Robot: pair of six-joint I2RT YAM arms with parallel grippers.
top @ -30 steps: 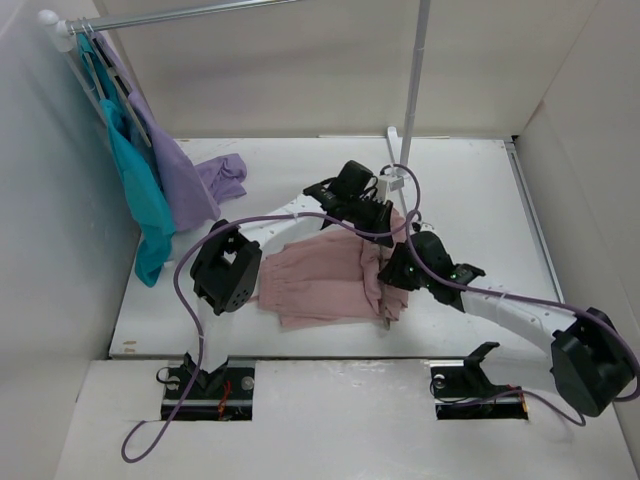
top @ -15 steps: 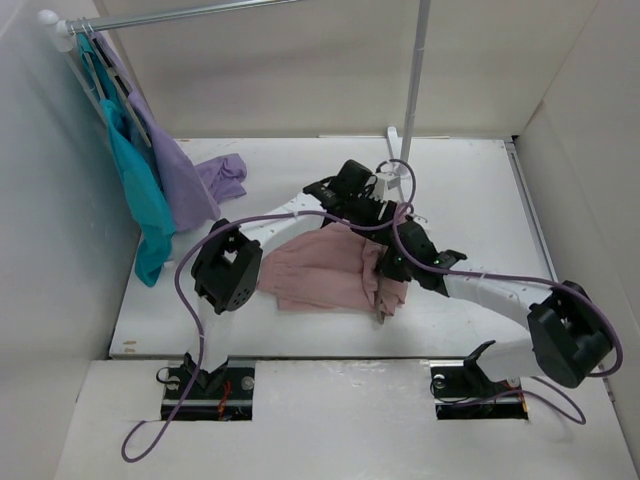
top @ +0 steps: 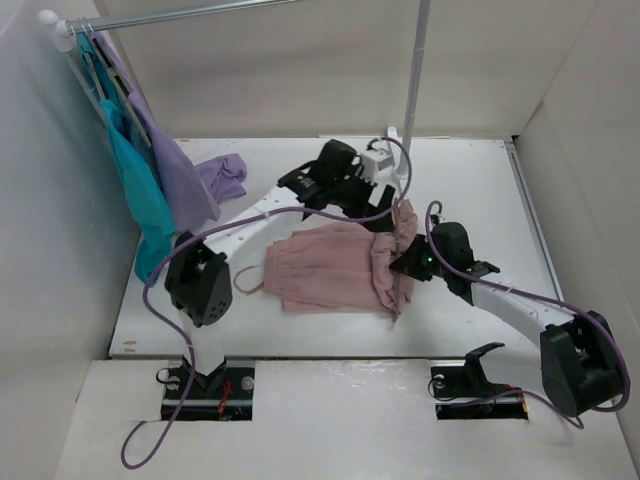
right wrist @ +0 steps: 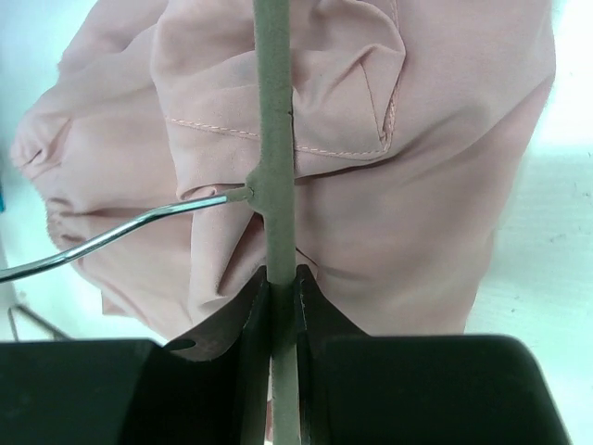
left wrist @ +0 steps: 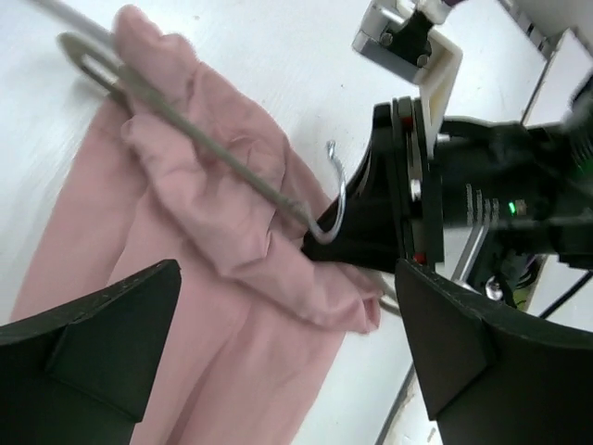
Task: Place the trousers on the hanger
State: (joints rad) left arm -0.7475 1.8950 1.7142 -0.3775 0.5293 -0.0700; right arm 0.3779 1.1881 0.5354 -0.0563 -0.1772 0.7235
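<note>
The dusty-pink trousers [top: 325, 268] lie bunched on the white table, with their right end draped over the grey-taupe hanger [top: 397, 285]. The hanger's bar [right wrist: 274, 139] runs straight between my right gripper's fingers, and its wire hook [right wrist: 111, 236] curves off to the left. My right gripper [top: 408, 262] is shut on that bar just below the hook. My left gripper [top: 378, 200] hovers just beyond the trousers' far end, open, with nothing between its fingers [left wrist: 102, 324]. From the left wrist I see the pink fabric [left wrist: 232, 306] folded over the bar [left wrist: 185, 130].
A rail at the far left carries a teal garment [top: 140, 195] and a lilac garment [top: 178, 175]. More lilac cloth [top: 225, 175] lies on the table below it. A vertical pole [top: 412, 90] rises from its base [top: 395, 135] behind the left gripper. Walls close in on both sides.
My left gripper has opened, let go of the fabric and drawn back toward the far side. My right gripper has closed on the hanger bar. The trousers shifted slightly right.
</note>
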